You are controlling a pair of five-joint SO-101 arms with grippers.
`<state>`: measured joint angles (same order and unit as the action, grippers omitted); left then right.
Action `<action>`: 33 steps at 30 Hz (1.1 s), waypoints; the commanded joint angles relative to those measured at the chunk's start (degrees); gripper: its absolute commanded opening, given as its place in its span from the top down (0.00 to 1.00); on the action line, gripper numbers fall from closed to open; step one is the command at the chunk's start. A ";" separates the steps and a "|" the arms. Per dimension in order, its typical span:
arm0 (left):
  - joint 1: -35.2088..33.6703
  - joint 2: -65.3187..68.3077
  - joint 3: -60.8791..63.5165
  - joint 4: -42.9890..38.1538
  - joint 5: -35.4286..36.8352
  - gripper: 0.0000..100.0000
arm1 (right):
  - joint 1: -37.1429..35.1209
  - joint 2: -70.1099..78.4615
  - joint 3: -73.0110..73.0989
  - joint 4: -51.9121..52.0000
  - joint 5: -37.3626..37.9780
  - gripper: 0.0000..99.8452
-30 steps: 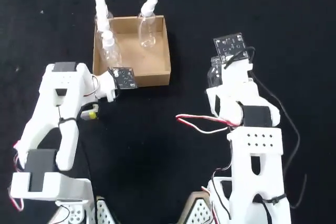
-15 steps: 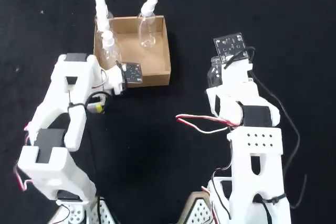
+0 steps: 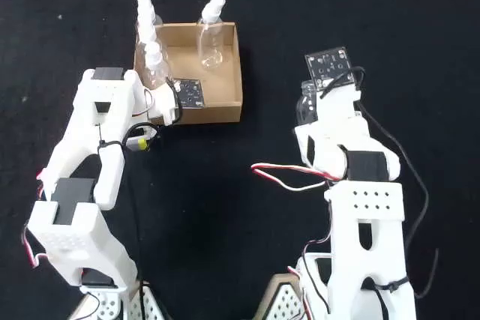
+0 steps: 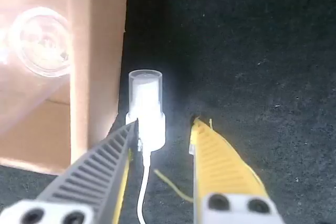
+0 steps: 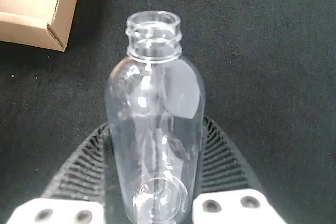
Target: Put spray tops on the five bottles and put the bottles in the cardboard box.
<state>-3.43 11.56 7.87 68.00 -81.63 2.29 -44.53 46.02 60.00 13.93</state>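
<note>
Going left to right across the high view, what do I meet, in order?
left arm → cardboard box → uncapped bottle → right arm

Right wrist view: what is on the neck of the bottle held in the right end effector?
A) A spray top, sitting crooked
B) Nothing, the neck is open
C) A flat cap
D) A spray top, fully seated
B: the bottle clamped in the right end effector shows bare threads and an open mouth, with no top of any kind on it.
</note>
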 commanded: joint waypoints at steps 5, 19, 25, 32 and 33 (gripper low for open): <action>-2.33 1.49 -1.98 -4.75 -0.26 0.85 | 0.88 -1.98 -0.48 -1.41 0.18 0.96; -0.75 6.77 -1.63 -3.34 1.49 0.86 | 0.97 -1.98 -0.48 -1.41 0.18 0.96; 1.01 6.77 -1.63 1.76 2.64 0.94 | 0.97 -1.98 -0.48 -1.23 0.18 0.96; 2.95 6.51 -2.15 10.81 2.73 0.97 | 0.97 -1.98 -0.40 -1.14 0.18 0.96; 3.12 6.07 -2.15 12.13 2.73 0.97 | 0.97 -1.98 -0.40 -1.14 0.18 0.96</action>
<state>-1.85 18.42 7.60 75.03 -79.78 2.29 -44.53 46.02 60.00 13.93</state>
